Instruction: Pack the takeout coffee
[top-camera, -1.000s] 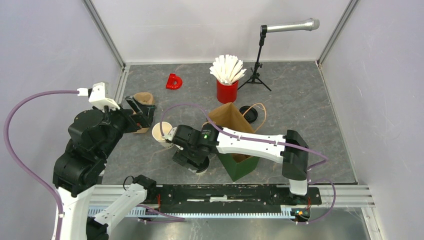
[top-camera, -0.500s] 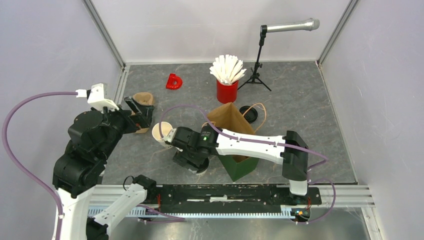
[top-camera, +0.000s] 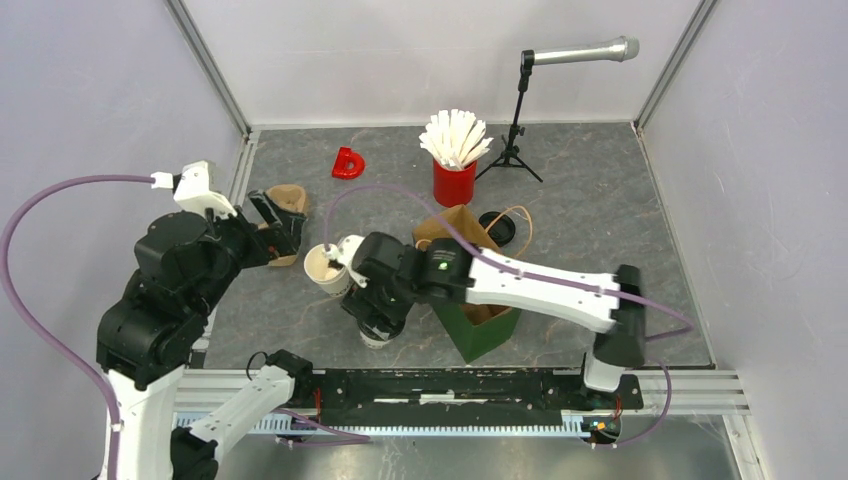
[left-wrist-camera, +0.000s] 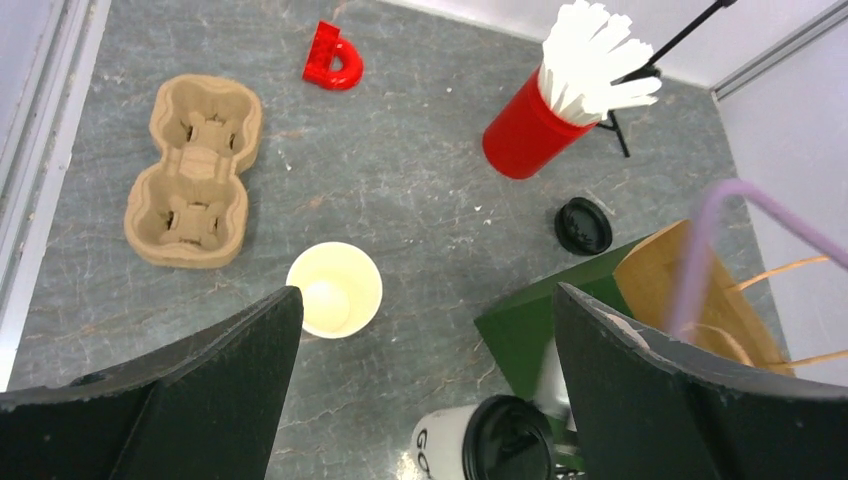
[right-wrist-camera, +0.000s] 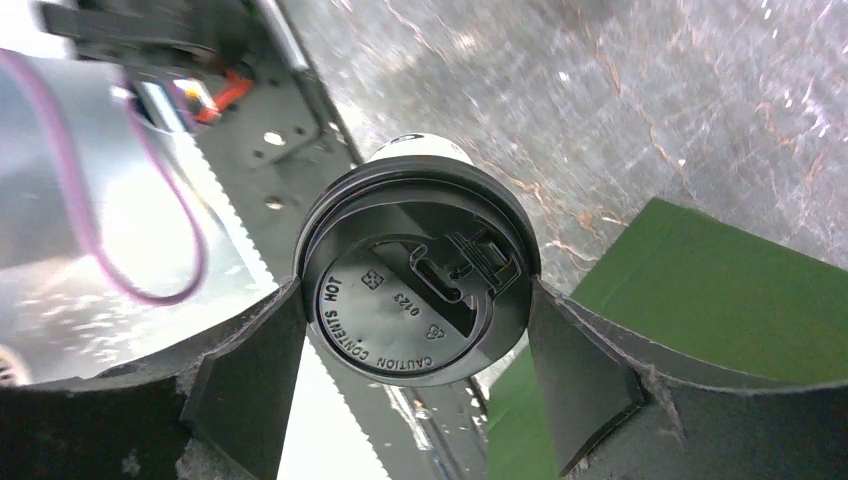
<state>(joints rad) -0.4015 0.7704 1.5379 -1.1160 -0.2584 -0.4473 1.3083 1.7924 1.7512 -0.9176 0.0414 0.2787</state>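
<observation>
One takeout coffee cup (right-wrist-camera: 420, 215), white with its black lid on, sits between my right gripper's (right-wrist-camera: 415, 300) fingers, which press the lid's rim on both sides. It hangs tilted by the green bag's front corner (top-camera: 378, 337), low in the left wrist view (left-wrist-camera: 490, 440). The other cup (top-camera: 325, 268) stands open and unlidded on the floor (left-wrist-camera: 333, 290), cream inside. Its loose black lid (top-camera: 497, 228) lies behind the bag (left-wrist-camera: 583, 226). My left gripper (top-camera: 280, 225) hovers wide open and bare over the carrier's side (left-wrist-camera: 425, 295).
A green and brown paper bag (top-camera: 480, 330) stands open at the centre. The brown pulp carrier (left-wrist-camera: 195, 172) lies at the left. A red cup of white sticks (top-camera: 453, 182), a red D-shaped piece (top-camera: 348, 163) and a microphone stand (top-camera: 515, 130) are at the back.
My right gripper has narrowed onto the lidded cup and risen with it, by the bag's corner. The left arm has barely moved.
</observation>
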